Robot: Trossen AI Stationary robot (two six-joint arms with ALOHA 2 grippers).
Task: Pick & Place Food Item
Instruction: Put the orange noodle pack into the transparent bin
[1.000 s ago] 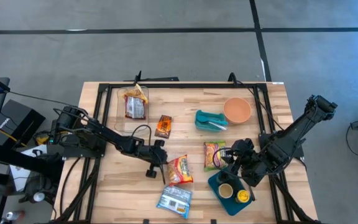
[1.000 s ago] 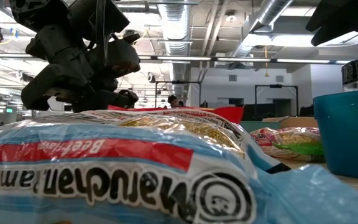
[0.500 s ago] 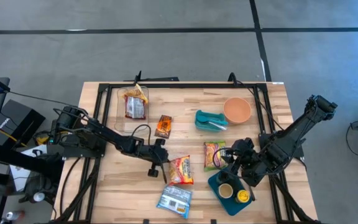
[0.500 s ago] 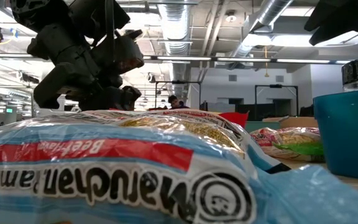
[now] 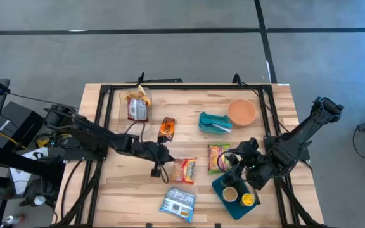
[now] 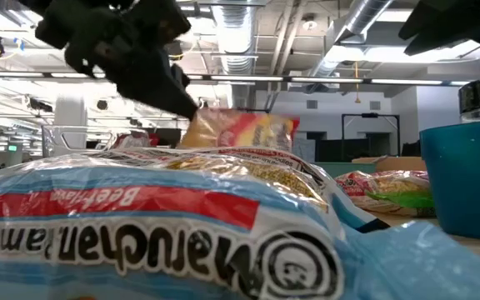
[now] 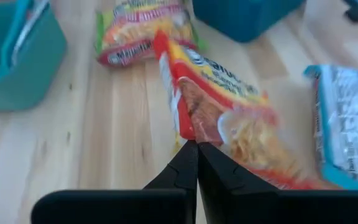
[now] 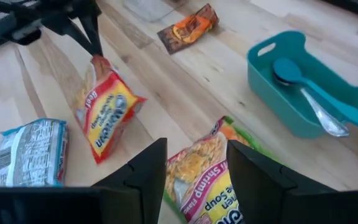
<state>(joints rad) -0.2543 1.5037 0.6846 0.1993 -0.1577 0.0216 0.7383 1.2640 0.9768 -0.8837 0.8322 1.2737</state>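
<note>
We see the left hand (image 5: 165,159) pinched together on the top edge of the red and yellow ramen packet (image 5: 184,170), its two dark fingers (image 7: 194,163) meeting at the packet's corner. The packet hangs from that grip near the middle of the wooden surface (image 5: 106,190), tilted, with its lower end close to the boards; in the low view it shows raised behind the blue packet. Just in front of it, toward the near edge, lies the blue and white ramen packet (image 5: 178,204), flat on the surface. Beyond the held packet, toward the right arm, lies the green shrimp ramen packet (image 5: 218,158), also flat. The right hand (image 5: 234,163) hovers at that green packet's side, its fingers (image 8: 143,168) standing apart with nothing between them. Just beside it sits the dark teal tray (image 5: 219,188), which carries a small cup and a yellow item. Farther back on the surface we find the teal bin (image 5: 205,118) with a spoon (image 8: 303,93) lying in it, and the orange bowl (image 5: 241,112) touching its side. A small orange snack packet (image 5: 166,128) lies near the middle back, and a clear bin of snacks (image 5: 137,105) rests close beside it near the far left corner.
</note>
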